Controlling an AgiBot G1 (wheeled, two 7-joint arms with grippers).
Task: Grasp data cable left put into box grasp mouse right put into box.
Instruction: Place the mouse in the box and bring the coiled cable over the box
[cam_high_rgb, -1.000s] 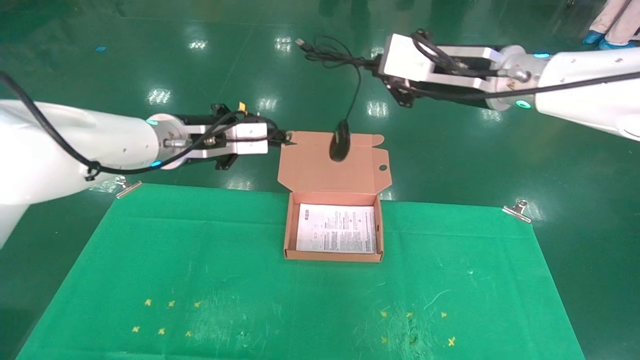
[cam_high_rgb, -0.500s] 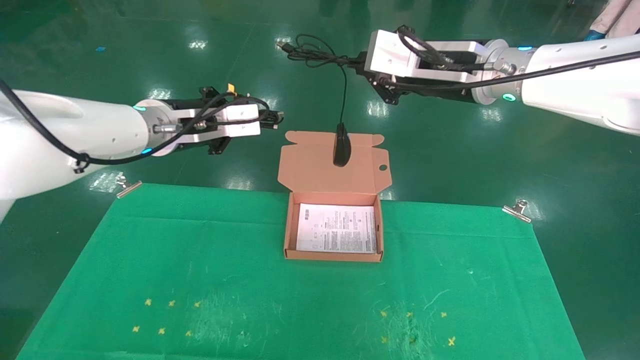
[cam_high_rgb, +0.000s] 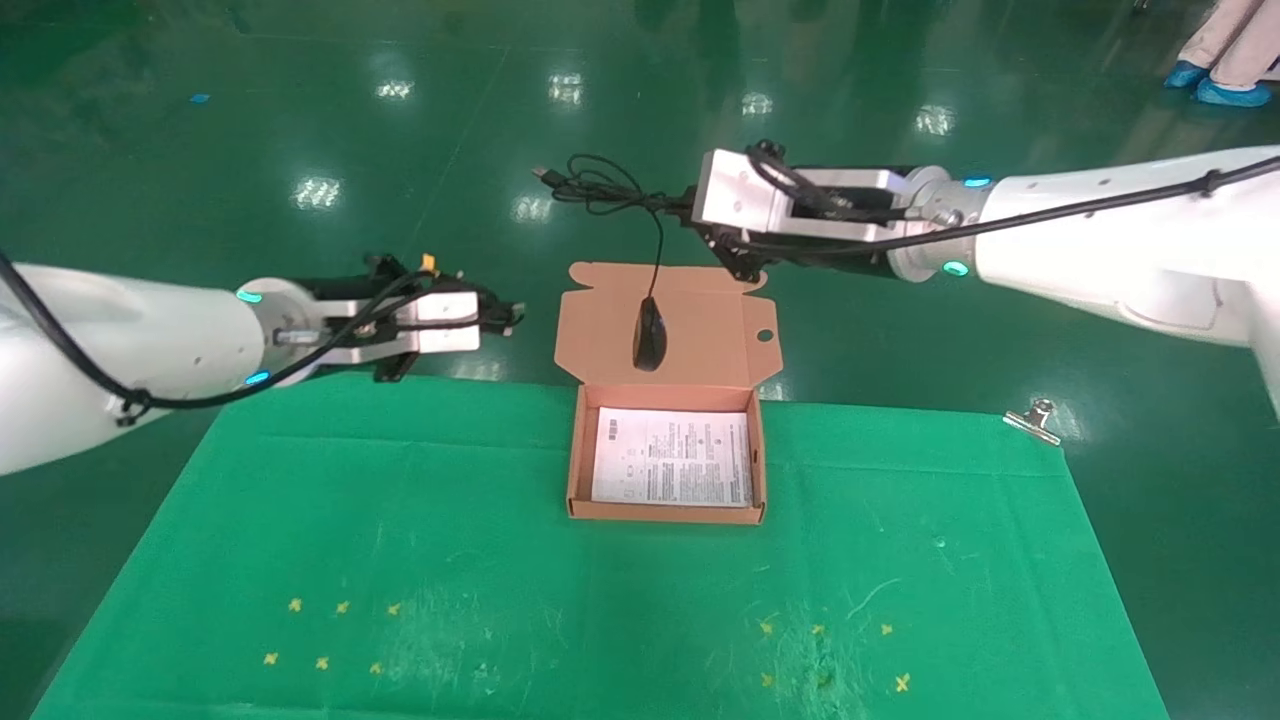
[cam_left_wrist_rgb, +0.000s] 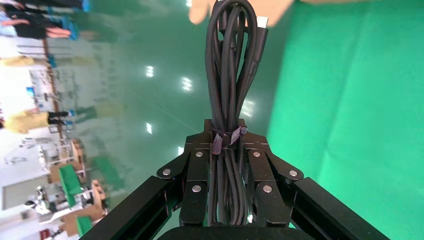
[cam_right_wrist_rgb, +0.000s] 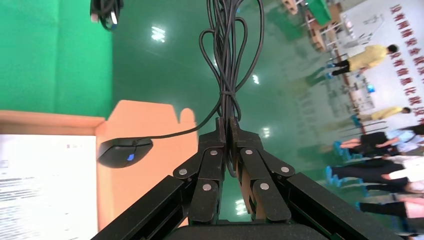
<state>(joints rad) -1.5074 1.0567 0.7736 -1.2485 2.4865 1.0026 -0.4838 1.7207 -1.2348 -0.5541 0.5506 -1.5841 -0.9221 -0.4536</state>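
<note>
My left gripper hangs left of the box lid, shut on the data cable, a black bundle tied with a small strap that sticks out past the fingertips. My right gripper is above and behind the lid, shut on the bunched cord of the mouse. The mouse dangles on that cord in front of the upright lid, above the box's back edge. In the right wrist view the mouse shows a blue sticker. The open box sits on the green cloth, with a white printed sheet in it.
The green cloth covers the table, held by a metal clip at its back right corner. Small yellow marks dot the front of the cloth. Shiny green floor lies beyond the table, and people stand far off.
The right gripper came down and to the left with the cord, so the mouse hangs lower over the lid. The left gripper dropped and drew back left from the lid, cable still held.
</note>
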